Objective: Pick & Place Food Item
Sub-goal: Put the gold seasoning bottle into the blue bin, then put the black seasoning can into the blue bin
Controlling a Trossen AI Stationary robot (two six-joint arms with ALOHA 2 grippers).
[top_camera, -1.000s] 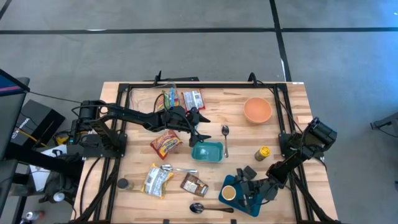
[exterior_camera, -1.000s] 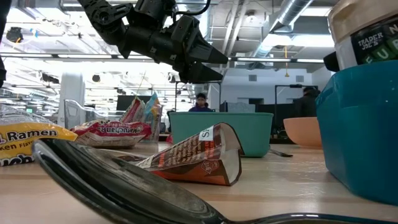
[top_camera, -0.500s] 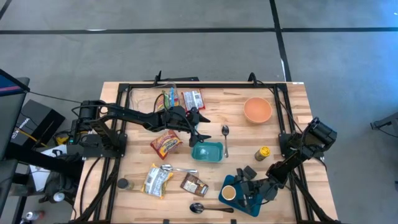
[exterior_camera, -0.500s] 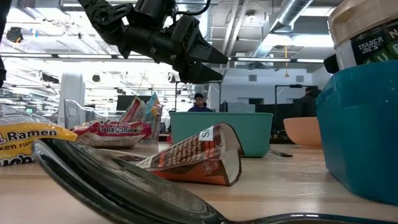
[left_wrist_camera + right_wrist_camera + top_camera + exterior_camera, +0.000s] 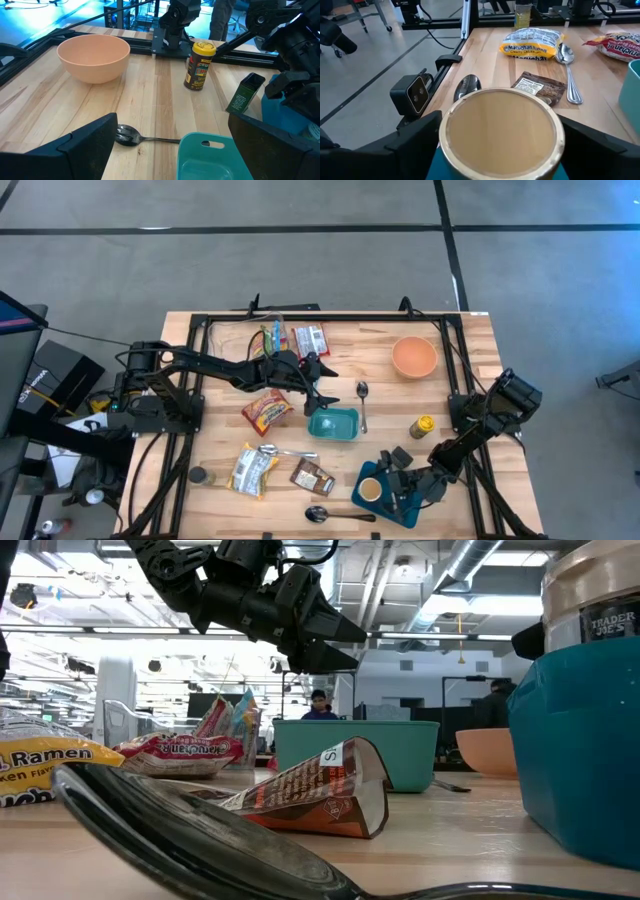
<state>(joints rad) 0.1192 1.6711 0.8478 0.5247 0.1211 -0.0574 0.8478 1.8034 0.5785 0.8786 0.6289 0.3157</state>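
Wooden table [image 5: 470,360] (light planks), ramen packet [image 5: 251,469], orange bowl [image 5: 414,357]

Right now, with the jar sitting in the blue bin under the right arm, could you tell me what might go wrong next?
1. The right pincer is open, its fingers on either side of the jar; lifting off-centre could nudge the jar over in the blue bin.
2. A spoon and a brown packet lie beside the bin; a sideways retreat could sweep them.
3. The left pincer hovers open above the teal tub; a descent may clip its rim.
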